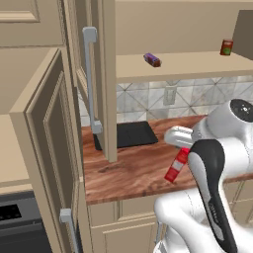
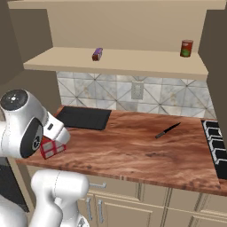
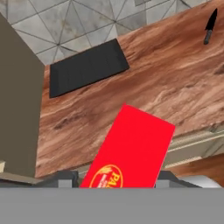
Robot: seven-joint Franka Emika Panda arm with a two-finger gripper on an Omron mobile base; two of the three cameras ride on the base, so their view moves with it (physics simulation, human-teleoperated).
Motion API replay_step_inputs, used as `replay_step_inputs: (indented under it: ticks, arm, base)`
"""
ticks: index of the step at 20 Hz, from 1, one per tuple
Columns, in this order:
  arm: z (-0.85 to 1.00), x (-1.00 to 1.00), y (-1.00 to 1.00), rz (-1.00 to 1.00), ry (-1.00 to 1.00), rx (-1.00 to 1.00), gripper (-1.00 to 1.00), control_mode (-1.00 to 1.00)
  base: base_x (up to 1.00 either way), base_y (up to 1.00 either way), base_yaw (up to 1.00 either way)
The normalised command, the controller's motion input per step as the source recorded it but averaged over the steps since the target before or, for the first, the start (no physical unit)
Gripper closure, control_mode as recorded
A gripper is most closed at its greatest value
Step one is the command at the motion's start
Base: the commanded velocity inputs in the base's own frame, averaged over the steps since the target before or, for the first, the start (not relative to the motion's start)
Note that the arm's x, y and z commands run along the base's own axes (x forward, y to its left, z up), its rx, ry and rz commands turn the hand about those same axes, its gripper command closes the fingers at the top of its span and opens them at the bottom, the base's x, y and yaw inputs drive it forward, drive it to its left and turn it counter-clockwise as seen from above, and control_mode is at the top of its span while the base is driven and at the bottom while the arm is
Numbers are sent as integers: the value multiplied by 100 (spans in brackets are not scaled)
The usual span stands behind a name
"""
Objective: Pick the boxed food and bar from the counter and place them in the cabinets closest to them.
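The boxed food (image 3: 131, 146), a red box with an orange-yellow picture, sits tilted between the two dark fingers of my gripper (image 3: 116, 179), which is shut on it. It hangs in the air over the front edge of the counter (image 3: 175, 83). From the base it shows as a slanted red box (image 1: 177, 165) below my hand, partly hidden behind my arm (image 2: 51, 147). The small dark purple bar (image 1: 152, 60) lies on the tan shelf (image 2: 133, 62) of the open upper cabinets, far above the gripper.
A red-and-green can (image 2: 186, 48) stands at the shelf's right end. A black mat (image 2: 83, 117) lies at the counter's back left and a black knife (image 2: 167, 130) to the right. An open cabinet door (image 1: 49, 148) juts out on the left. Stove burners (image 2: 217, 142) border the counter's right.
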Motion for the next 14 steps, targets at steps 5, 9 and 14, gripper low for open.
replay_step_inputs:
  ticks: [5,9,14]
  arm:
    - [64,-74,-23,0,-6,7,100,-100]
    - [15,-11,0,-1,5,0,100,-100]
    - [0,-2,0,0,0,0,100,-100]
  base:
    - [0,0,0]
    - [0,0,0]
    - [0,0,0]
